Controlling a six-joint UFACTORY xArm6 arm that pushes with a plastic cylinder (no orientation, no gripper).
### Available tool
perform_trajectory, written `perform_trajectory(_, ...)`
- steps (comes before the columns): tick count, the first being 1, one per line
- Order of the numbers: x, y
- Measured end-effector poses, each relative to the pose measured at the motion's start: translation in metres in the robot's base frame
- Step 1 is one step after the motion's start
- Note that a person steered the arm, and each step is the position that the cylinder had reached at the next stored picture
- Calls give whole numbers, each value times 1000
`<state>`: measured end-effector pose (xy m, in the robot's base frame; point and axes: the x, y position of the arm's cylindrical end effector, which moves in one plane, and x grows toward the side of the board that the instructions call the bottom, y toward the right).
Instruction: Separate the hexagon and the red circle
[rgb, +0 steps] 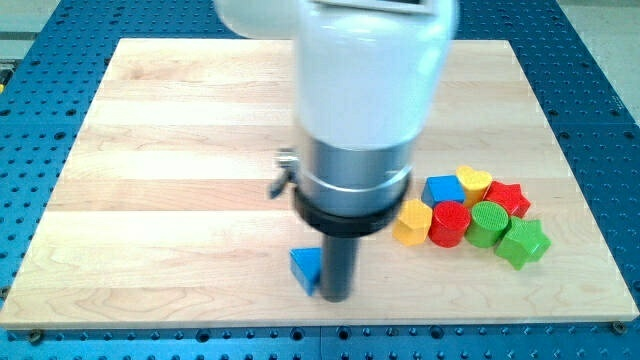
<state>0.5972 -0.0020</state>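
Item: my tip (335, 297), holding nothing, bottom centre, apparently touching blue triangle (306, 268). Yellow hexagon (412, 221) abuts red circle (449, 223), lower right. Risk: pushing either disturbs the packed neighbours.

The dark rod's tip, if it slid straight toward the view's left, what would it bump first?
Most likely the small blue triangular block. My tip sits just to its right in the view, seemingly touching or nearly so; depth is hard to judge. The yellow hexagon block and red round block lie the other way.
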Motion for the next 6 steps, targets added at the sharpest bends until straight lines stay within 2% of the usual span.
perform_trajectory(1,-4,-13)
perform_trajectory(2,-3,84)
perform_trajectory(3,-41,82)
perform_trajectory(4,-61,110)
perform_trajectory(5,-84,110)
perform_trajectory(6,-86,141)
